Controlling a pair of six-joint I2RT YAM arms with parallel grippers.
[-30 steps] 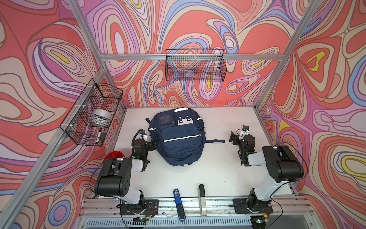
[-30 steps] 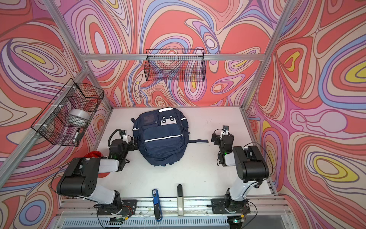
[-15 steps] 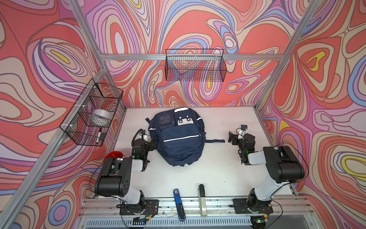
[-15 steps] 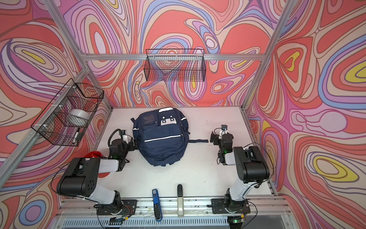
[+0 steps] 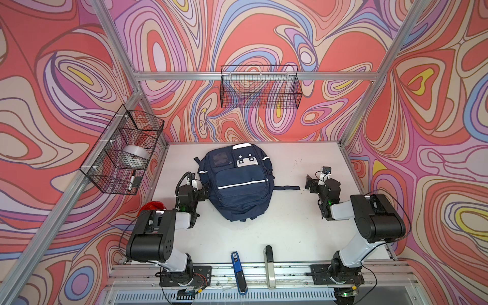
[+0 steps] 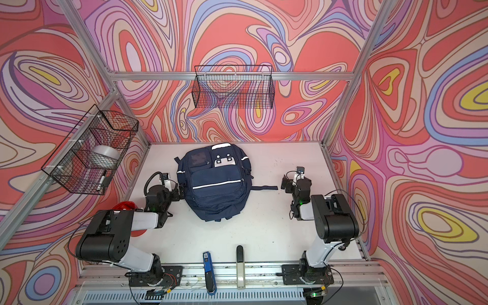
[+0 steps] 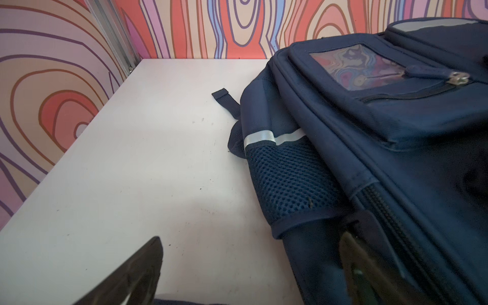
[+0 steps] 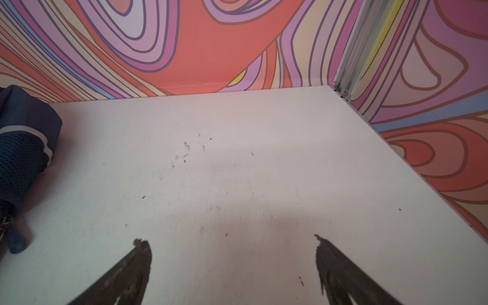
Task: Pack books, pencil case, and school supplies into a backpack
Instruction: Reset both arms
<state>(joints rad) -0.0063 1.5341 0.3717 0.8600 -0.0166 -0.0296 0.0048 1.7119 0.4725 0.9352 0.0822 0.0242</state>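
Note:
The navy backpack (image 5: pixel 239 184) (image 6: pixel 215 182) lies face up in the middle of the white table, with its pockets zipped. My left gripper (image 5: pixel 204 192) (image 6: pixel 181 194) is open low at the backpack's left side. In the left wrist view the left gripper (image 7: pixel 250 236) has one finger (image 7: pixel 355 261) against the backpack (image 7: pixel 396 158) below its mesh pocket. My right gripper (image 5: pixel 310 182) (image 6: pixel 286 184) is open and empty to the right of the bag. It stands over bare table (image 8: pixel 231 240), with the backpack's edge (image 8: pixel 23 148) off to one side. The books, pencil case and school supplies are out of view.
A loose strap (image 5: pixel 286 188) trails from the bag toward the right gripper. A blue stapler (image 5: pixel 237 272) and a black-and-grey tool (image 5: pixel 269 266) lie at the front edge. A red cup (image 5: pixel 154 206) sits behind the left arm. Wire baskets (image 5: pixel 260 89) (image 5: pixel 124 150) hang on the walls.

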